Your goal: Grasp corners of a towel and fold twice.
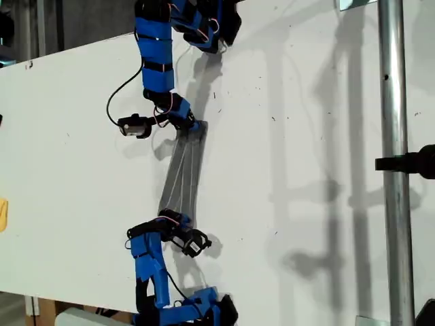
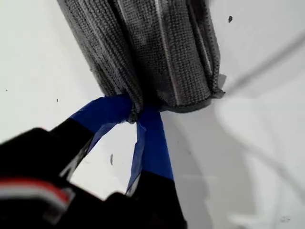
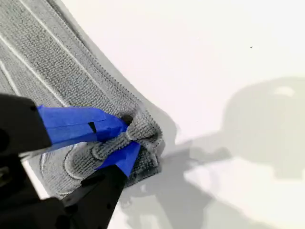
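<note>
1. grey, pale-striped cloth, the towel, runs as a long narrow band across the white bench, stretched between the two blue grippers in the exterior view, one toward that view's top and one toward its bottom
2. my first gripper is clamped on the towel at its short end, blue jaws pinching a gathered bit of the hem beside one corner; the rest of that end hangs free just past the jaws
3. my second gripper is closed on a bunched corner of the towel, the fabric puckered between the jaws and the striped body leading away from them
4. the wrist views do not settle which arm in the exterior view is which
5. holding both ends at once looks meant to keep the layers taut and aligned, so the narrow fold stays tidy instead of slumping
6. judging by the band's narrowness, at least one fold looks made; whether the cloth rests on the bench or hangs just above it is unclear
7. a small yellow object sits well apart at the exterior view's left edge
</note>
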Tool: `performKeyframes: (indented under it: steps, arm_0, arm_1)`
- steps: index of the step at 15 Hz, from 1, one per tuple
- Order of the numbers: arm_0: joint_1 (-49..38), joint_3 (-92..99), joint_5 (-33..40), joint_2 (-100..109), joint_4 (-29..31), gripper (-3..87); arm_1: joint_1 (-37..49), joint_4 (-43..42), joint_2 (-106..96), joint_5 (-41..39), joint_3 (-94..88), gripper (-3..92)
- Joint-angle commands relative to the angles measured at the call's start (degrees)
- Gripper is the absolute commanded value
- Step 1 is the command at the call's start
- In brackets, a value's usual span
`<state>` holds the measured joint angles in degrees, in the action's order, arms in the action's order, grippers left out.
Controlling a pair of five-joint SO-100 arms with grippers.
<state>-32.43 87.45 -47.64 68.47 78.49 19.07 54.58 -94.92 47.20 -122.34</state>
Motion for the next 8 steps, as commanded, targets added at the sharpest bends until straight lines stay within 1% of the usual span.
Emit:
performKeyframes:
  steps: [1,2,3,4,5,7,8]
  arm_0:
    - [-3.7,-1.8,1.4,0.4,-0.3,-2.0]
    - [-4.7,-2.4,1.7,-0.5,-0.1,-1.2]
    - [-6.2,-3.2,1.1,-1.3,1.1,2.3]
    - [-7.1,-4.1,0.5,-1.4,3.8,10.0]
    - [-7.1,-5.4,-0.8,0.3,8.4,16.0]
    - [-4.6,-4.3,-3.3,12.8,14.6,25.9]
    - [-3.0,-3.0,-4.6,21.3,16.3,33.2]
  arm_1:
    - [2.5,1.4,-0.8,-1.1,1.0,-0.2]
    - [3.8,2.4,-0.1,-1.2,1.1,-0.2]
    - [4.7,4.5,-0.7,-1.2,1.1,2.5]
    - [5.1,9.1,-3.5,-1.0,2.0,11.8]
    - [5.2,14.2,-9.3,-0.4,2.7,21.2]
    - [6.1,25.5,-25.3,2.5,3.6,28.2]
    - [7.0,30.6,-33.0,4.1,3.8,32.3]
